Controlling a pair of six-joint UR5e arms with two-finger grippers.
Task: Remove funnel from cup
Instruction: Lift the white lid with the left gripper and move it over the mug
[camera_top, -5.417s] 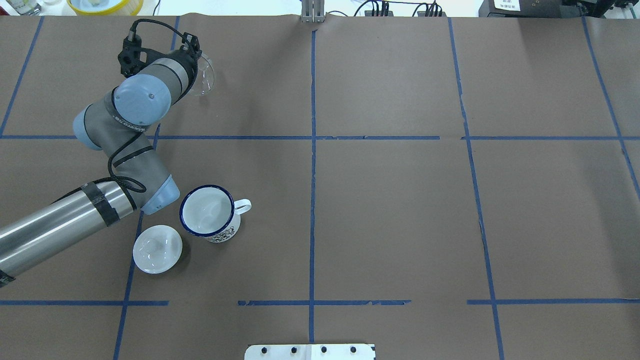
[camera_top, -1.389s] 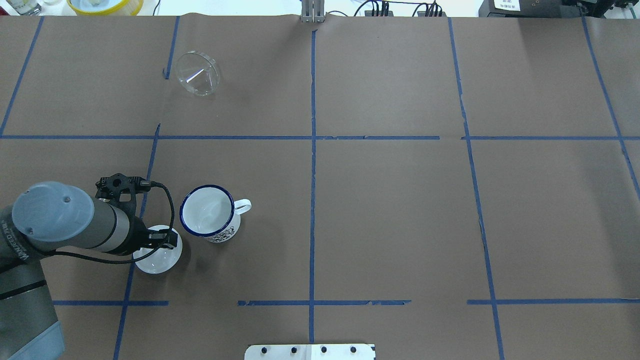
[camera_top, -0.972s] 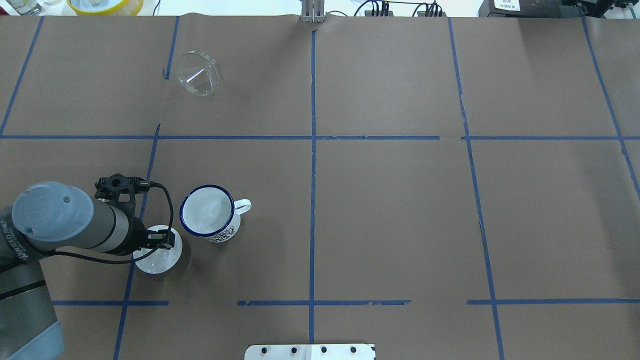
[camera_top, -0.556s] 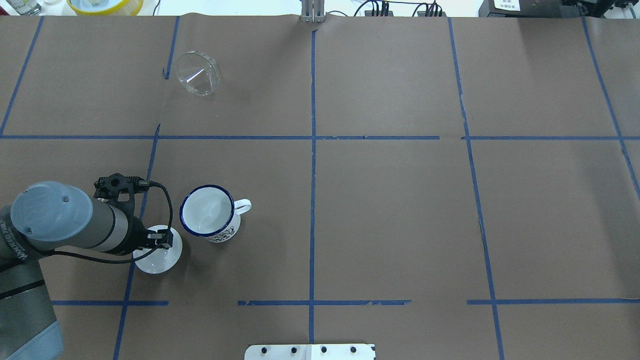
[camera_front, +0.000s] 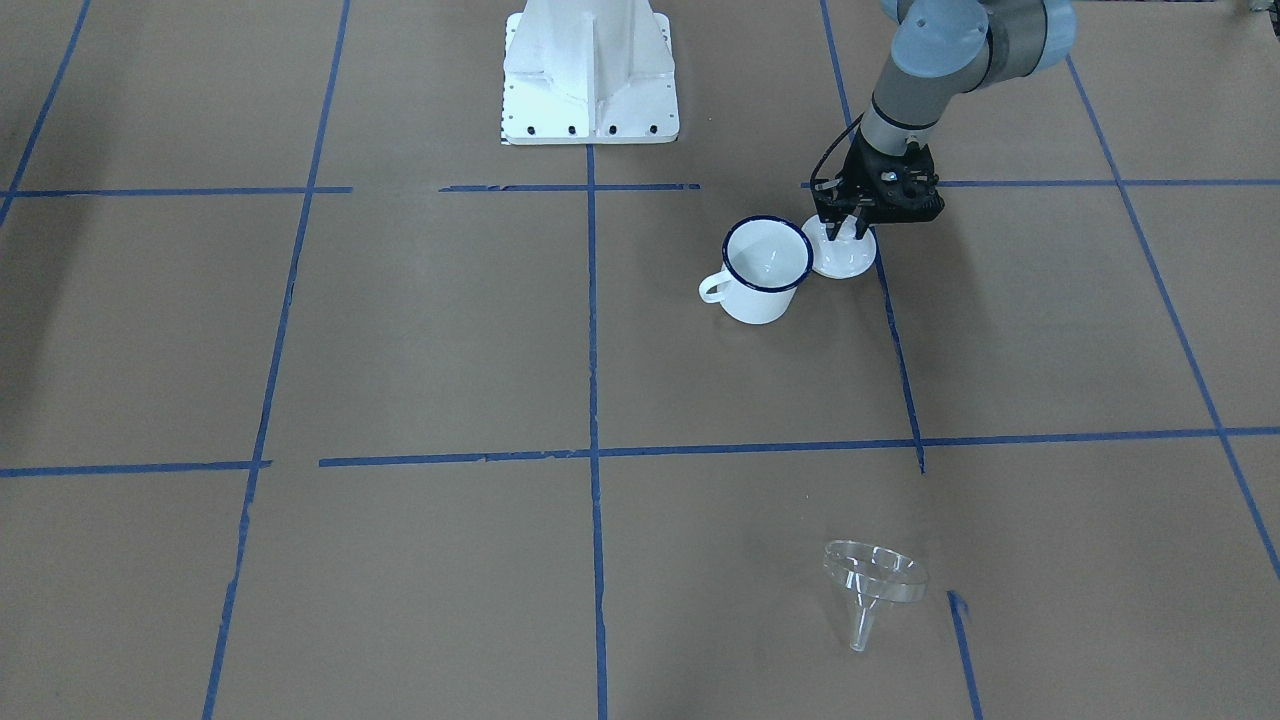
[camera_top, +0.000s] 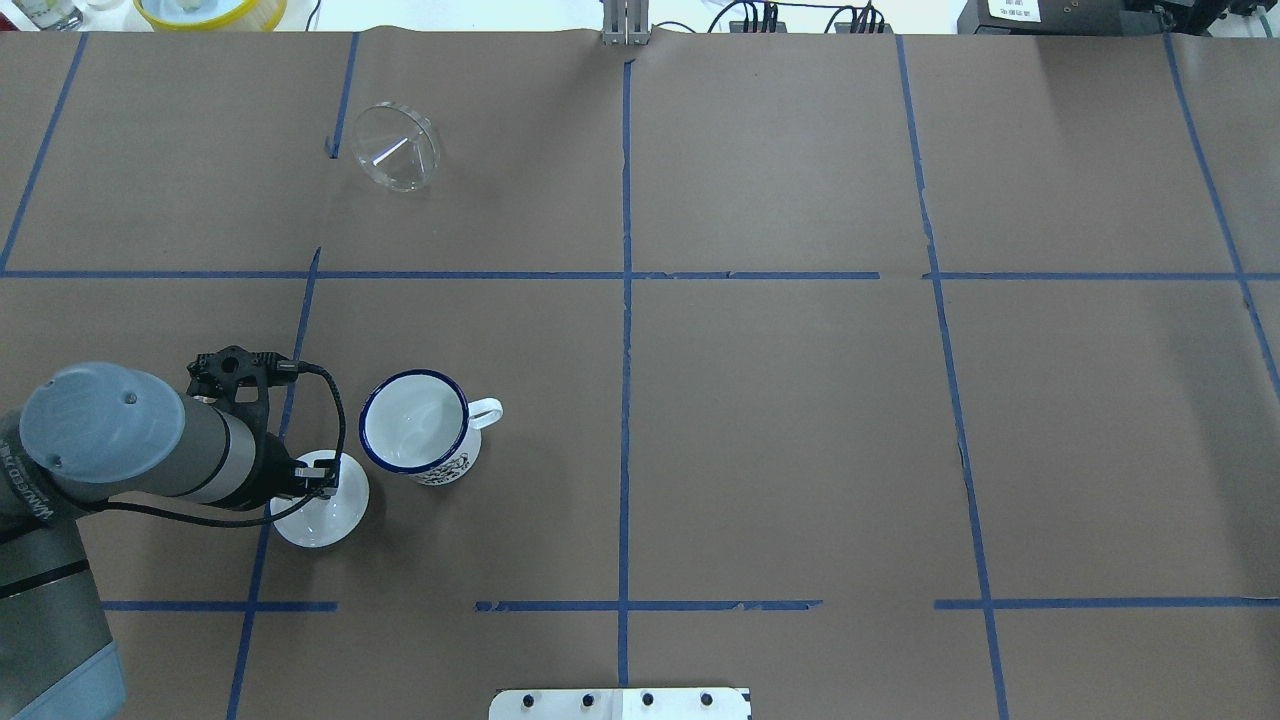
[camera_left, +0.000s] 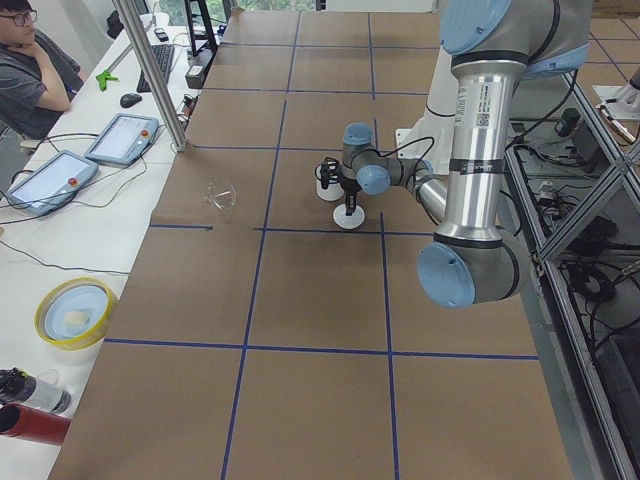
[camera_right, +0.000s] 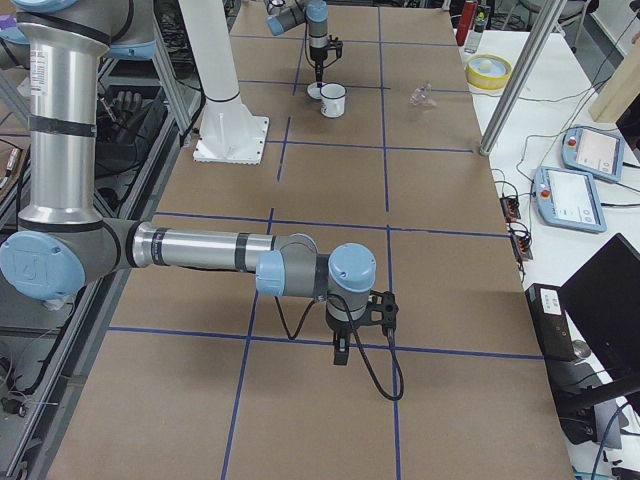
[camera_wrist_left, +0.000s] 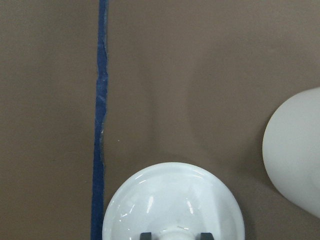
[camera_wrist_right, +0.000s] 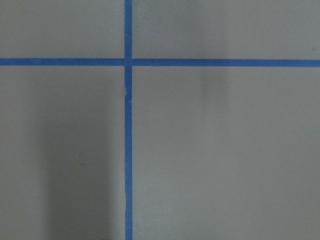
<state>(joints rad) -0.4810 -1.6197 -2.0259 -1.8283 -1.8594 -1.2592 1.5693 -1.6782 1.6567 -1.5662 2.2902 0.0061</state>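
Overhead exterior: brown-papered table (camera_top: 800, 420) gridded with blue tape (camera_top: 626, 330). Middle and right squares bare, wide room for moving. All 3 objects sit in the left third.

Funnel (camera_top: 395, 148) is out of the cup (camera_top: 418, 428) and well apart from it, near the table's far edge, just beside a short tape stub. Open paper all round it. Clear plastic, tipped on its side, wide mouth facing back toward the robot and narrow spout pointing away. Nothing touches it.

Cup is upright, empty, dark rim, handle toward table centre. Lid (camera_top: 338, 515) lies just beside it.

Left gripper (camera_top: 318, 480) is down over the lid. Wrist view shows its fingertips (camera_wrist_left: 145, 235) closed in on the knob, 1 each side.

Right gripper (camera_right: 340, 352) hangs above a tape crossing near the robot's right end of the table. I cannot tell whether its fingers are parted or together.
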